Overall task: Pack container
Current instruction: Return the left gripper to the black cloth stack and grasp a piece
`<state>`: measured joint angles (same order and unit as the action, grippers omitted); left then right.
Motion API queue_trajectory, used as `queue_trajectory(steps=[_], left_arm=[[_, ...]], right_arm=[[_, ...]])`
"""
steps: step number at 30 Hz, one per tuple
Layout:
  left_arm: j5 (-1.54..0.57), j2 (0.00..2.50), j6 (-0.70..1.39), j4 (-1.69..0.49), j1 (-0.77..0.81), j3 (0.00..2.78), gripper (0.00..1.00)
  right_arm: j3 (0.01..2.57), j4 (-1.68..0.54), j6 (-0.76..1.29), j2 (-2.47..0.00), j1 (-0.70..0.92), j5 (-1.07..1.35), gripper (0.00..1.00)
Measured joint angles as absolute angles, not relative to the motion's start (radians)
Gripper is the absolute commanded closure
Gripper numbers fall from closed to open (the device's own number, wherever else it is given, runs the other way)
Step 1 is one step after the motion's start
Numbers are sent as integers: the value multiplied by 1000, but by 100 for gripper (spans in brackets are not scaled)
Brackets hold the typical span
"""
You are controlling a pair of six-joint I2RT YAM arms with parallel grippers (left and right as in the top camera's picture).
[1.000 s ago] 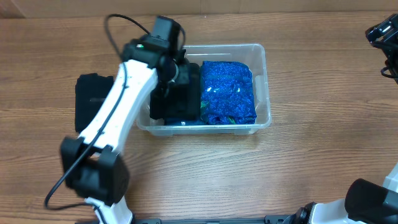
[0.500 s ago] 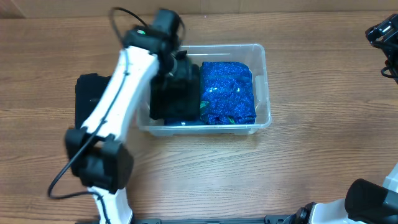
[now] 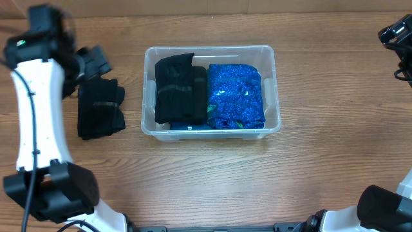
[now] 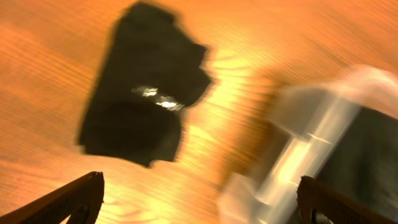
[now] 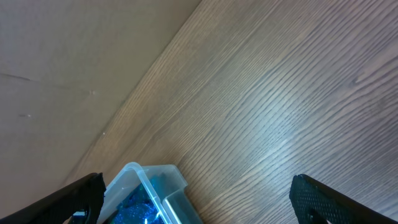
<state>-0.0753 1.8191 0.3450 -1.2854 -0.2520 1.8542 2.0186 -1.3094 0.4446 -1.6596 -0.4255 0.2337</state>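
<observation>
The clear plastic container (image 3: pixel 275 77) sits mid-counter (image 3: pixel 322 161), toward the far side. Inside it, a folded black garment (image 3: pixel 175 90) fills the left half and a glittery blue garment (image 3: pixel 235 95) fills the right half, and the two touch. Another folded black garment (image 3: pixel 100 111) lies on the counter just left of the container. The left pincer (image 4: pixel 200 190) hangs near this garment's far end, fingers spread wide and empty. The right pincer (image 5: pixel 196 186), at the far right, is also spread open and holds nothing.

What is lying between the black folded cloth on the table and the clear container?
Nothing: only bare wooden table separates the black folded cloth from the container. The overhead view shows it clearly, the left wrist view blurrily.
</observation>
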Motion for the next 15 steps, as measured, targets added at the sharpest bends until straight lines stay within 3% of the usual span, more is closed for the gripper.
queue_trajectory(steps=[7, 15], left_arm=[[-211, 1835, 226, -1012, -519, 1518, 3], [-286, 1837, 149, -775, -536, 1271, 7]], right_arm=[[2019, -1309, 445, -1660, -426, 233, 0], [2019, -1309, 445, -1660, -426, 233, 0]])
